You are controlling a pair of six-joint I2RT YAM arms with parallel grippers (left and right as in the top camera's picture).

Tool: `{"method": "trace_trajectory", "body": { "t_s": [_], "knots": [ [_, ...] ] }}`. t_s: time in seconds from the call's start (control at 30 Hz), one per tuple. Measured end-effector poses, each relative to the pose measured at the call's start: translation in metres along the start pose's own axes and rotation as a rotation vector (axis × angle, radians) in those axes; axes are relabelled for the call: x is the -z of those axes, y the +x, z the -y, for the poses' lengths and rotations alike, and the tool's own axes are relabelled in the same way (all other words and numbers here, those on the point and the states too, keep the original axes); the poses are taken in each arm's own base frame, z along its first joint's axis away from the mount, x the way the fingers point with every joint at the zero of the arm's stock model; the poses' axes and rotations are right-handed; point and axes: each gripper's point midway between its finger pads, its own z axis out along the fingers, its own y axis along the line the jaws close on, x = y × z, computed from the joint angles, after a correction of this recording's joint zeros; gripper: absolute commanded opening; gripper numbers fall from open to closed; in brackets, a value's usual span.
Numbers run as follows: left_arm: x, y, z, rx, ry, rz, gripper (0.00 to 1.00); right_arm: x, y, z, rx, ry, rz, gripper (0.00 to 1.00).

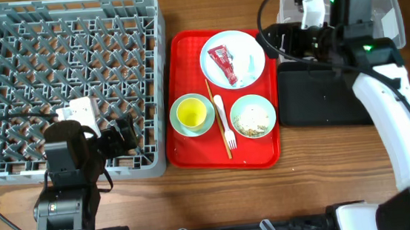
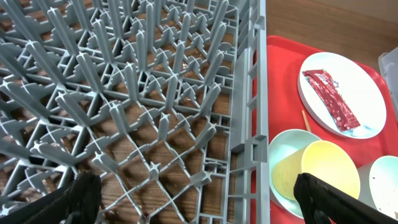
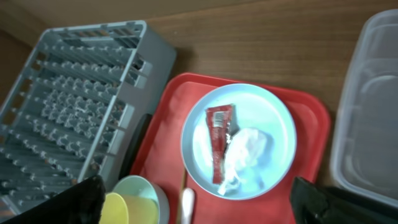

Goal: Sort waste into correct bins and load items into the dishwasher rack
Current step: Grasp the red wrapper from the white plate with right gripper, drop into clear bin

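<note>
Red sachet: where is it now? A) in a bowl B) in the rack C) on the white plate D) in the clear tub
C: the red sachet lies on the white plate beside the napkin, on the red tray.

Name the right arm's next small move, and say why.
Probably lower the open right gripper onto the red sachet wrapper: it lies flat on the round plate beside the napkin, in the middle of the right wrist camera's view.

On wooden table [image 1: 220, 203], left to right: grey rack [image 1: 163, 74], red tray [image 1: 185, 57], black tray [image 1: 315, 101]; clear tub [image 1: 388, 17] just beyond black tray.
</note>
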Motion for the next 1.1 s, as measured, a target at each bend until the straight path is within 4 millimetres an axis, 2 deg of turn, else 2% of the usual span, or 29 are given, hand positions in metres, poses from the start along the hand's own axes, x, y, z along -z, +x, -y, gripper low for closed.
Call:
{"method": "trace_trajectory", "body": {
  "t_s": [0.1, 0.2, 0.27, 0.4, 0.47, 0.5, 0.57, 0.6, 0.67, 0.7, 0.73, 0.8, 0.9, 0.97, 1.0, 1.03, 1.07, 1.1],
  "knots": [
    [0.000, 0.000, 0.000, 0.000, 0.001, 0.001, 1.00, -0.029, 0.006, -0.008, 0.049, 0.106, -0.008, 0.93],
    [0.000, -0.001, 0.000, 0.000, 0.000, 0.002, 1.00, -0.051, 0.001, -0.018, 0.110, 0.226, 0.029, 0.93],
    [0.000, -0.001, 0.000, 0.000, 0.001, 0.003, 1.00, -0.066, 0.006, -0.008, 0.083, 0.284, 0.016, 0.93],
    [0.000, 0.000, 0.000, 0.000, 0.000, 0.000, 1.00, -0.137, 0.065, 0.038, -0.076, 0.359, -0.153, 0.88],
    [0.000, 0.000, 0.000, 0.000, 0.000, 0.000, 1.00, -0.154, 0.081, 0.048, -0.119, 0.368, -0.188, 0.84],
    [0.000, 0.000, 0.000, 0.000, 0.000, 0.000, 1.00, -0.163, 0.091, 0.054, -0.147, 0.377, -0.210, 0.71],
    [0.000, 0.000, 0.000, 0.000, 0.000, 0.000, 1.00, -0.176, 0.112, 0.065, -0.212, 0.401, -0.251, 0.28],
    [0.000, 0.000, 0.000, 0.000, 0.000, -0.001, 1.00, -0.180, 0.118, 0.068, -0.242, 0.412, -0.259, 0.14],
    [0.000, 0.002, 0.000, 0.001, -0.002, -0.007, 1.00, -0.180, 0.118, 0.067, -0.273, 0.410, -0.259, 0.04],
    [0.000, 0.002, 0.000, 0.001, -0.001, -0.008, 1.00, -0.180, 0.118, 0.067, -0.278, 0.409, -0.258, 0.04],
    [0.000, 0.002, 0.000, 0.001, -0.002, -0.008, 1.00, -0.177, 0.116, 0.066, -0.277, 0.407, -0.256, 0.04],
    [0.000, 0.002, 0.000, 0.001, -0.002, -0.008, 1.00, -0.154, 0.088, 0.058, -0.261, 0.392, -0.192, 0.04],
    [0.000, 0.002, 0.000, 0.001, -0.002, -0.009, 1.00, -0.077, 0.014, 0.047, -0.209, 0.435, 0.034, 0.04],
    [0.000, 0.002, 0.000, 0.001, -0.001, -0.009, 1.00, -0.031, -0.019, 0.060, -0.210, 0.524, 0.169, 0.04],
    [0.000, 0.002, 0.000, 0.001, -0.002, -0.008, 1.00, -0.019, -0.027, 0.071, -0.222, 0.564, 0.204, 0.11],
    [0.000, 0.002, 0.000, 0.001, -0.001, -0.009, 1.00, -0.007, -0.031, 0.091, -0.246, 0.623, 0.230, 0.27],
    [0.000, 0.002, 0.000, 0.001, -0.002, -0.009, 1.00, 0.000, -0.032, 0.109, -0.262, 0.668, 0.238, 0.47],
    [0.000, 0.002, 0.000, 0.001, -0.002, -0.008, 1.00, 0.007, -0.037, 0.125, -0.280, 0.700, 0.265, 0.88]
  ]
}}
